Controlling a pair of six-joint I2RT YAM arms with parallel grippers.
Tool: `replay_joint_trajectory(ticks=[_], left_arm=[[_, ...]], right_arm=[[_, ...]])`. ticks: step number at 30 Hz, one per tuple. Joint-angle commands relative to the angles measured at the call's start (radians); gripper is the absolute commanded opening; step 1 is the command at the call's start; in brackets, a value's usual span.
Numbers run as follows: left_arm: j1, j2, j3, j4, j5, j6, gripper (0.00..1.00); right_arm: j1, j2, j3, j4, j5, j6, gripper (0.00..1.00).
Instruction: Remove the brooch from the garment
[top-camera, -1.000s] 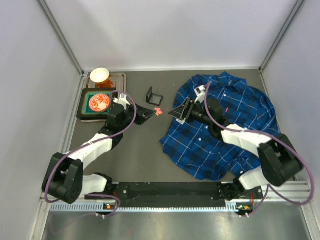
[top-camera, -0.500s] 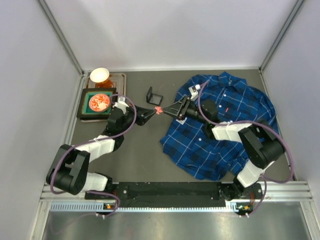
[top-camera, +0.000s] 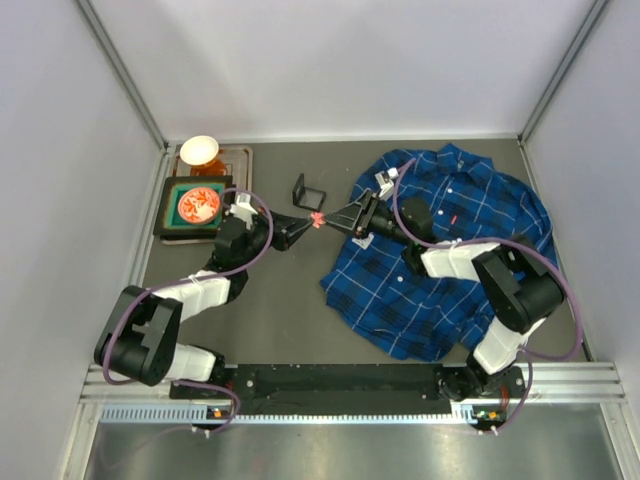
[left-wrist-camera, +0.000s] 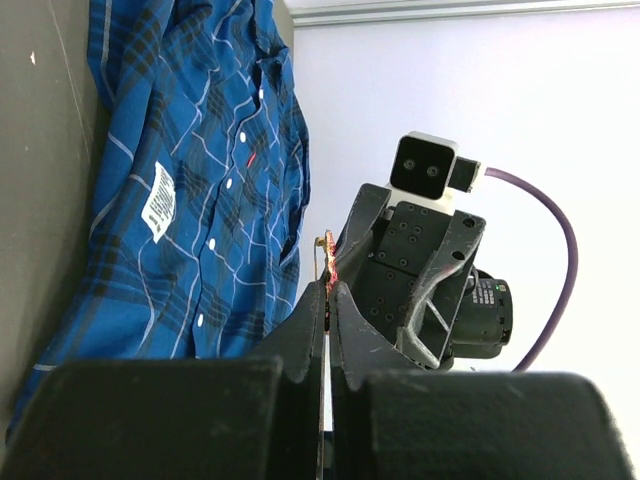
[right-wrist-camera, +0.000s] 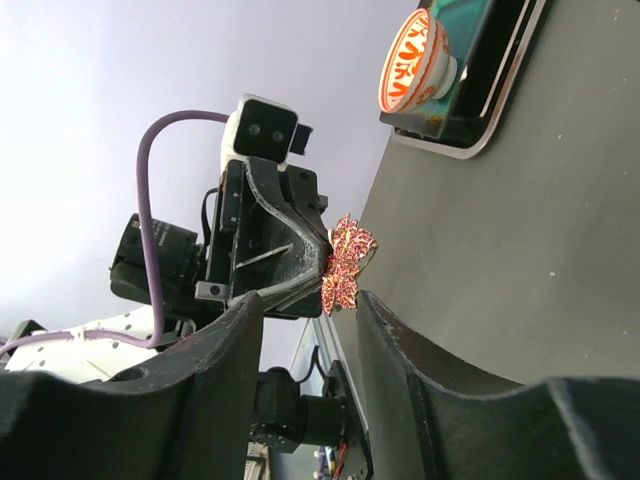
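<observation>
Left tool is pressed together on the brooch, holding it up off the surface, just left of the garment and clear of the cloth. In the left wrist view the brooch shows edge-on, a thin gold-and-red sliver at the very tip of the left tool. And here's the right tool, nose to nose with it from the right, jaws spread. In the right wrist view the brooch is a glittering red-pink leaf shape, sitting in line with the gap of the right tool; whether either finger touches it, I cannot tell. The garment lies spread flat on the right half of the surface, buttons up the front, a white label lying on it. Far left, an orange-patterned bowl sits on a tray.
</observation>
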Motion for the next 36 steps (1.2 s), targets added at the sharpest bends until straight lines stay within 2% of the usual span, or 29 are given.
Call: replay_joint_trajectory(ticks=[1,10,13,16,17,18,19,20,23,25,27,28,30,31,36], left_arm=[[0.004,0.025,0.023,0.092,0.041,-0.005,0.00],[0.004,0.048,0.009,0.145,0.064,-0.037,0.00],[0.004,0.045,0.002,0.151,0.063,-0.038,0.00],[0.004,0.038,0.000,0.126,0.057,-0.022,0.00],[0.006,0.035,0.000,0.110,0.052,-0.014,0.00],[0.010,0.029,-0.001,0.068,0.049,0.003,0.02],[0.013,0.015,-0.004,0.047,0.042,0.014,0.12],[0.019,0.004,-0.015,0.028,0.034,0.023,0.39],[0.049,-0.088,-0.014,-0.160,-0.003,0.124,0.65],[0.073,-0.172,0.005,-0.333,-0.023,0.247,0.67],[0.105,-0.256,0.025,-0.413,-0.023,0.367,0.68],[0.116,-0.283,0.038,-0.532,-0.027,0.409,0.69],[0.134,-0.341,0.090,-0.637,-0.035,0.530,0.69],[0.135,-0.352,0.139,-0.739,-0.044,0.563,0.69],[0.125,-0.366,0.227,-0.881,-0.064,0.713,0.68]], right_arm=[[-0.003,0.018,0.054,0.033,-0.002,-0.029,0.40],[-0.002,0.056,0.063,0.078,-0.005,-0.009,0.28],[-0.002,0.064,0.060,0.107,-0.002,0.004,0.17],[-0.002,0.073,0.063,0.121,-0.004,0.013,0.00],[-0.002,0.078,0.065,0.128,-0.005,0.021,0.00],[-0.002,0.091,0.068,0.139,-0.007,0.024,0.00],[-0.002,0.098,0.074,0.141,-0.005,0.026,0.00],[-0.003,0.107,0.086,0.139,-0.002,0.023,0.00],[-0.005,0.156,0.134,0.121,0.010,-0.008,0.00],[-0.010,0.208,0.184,0.115,0.011,-0.019,0.00],[-0.019,0.243,0.215,0.101,0.022,-0.041,0.00],[-0.022,0.274,0.247,0.067,0.039,-0.052,0.00],[-0.031,0.315,0.284,0.027,0.050,-0.081,0.00],[-0.036,0.361,0.316,0.023,0.060,-0.083,0.00],[-0.054,0.476,0.428,-0.029,0.088,-0.101,0.00]])
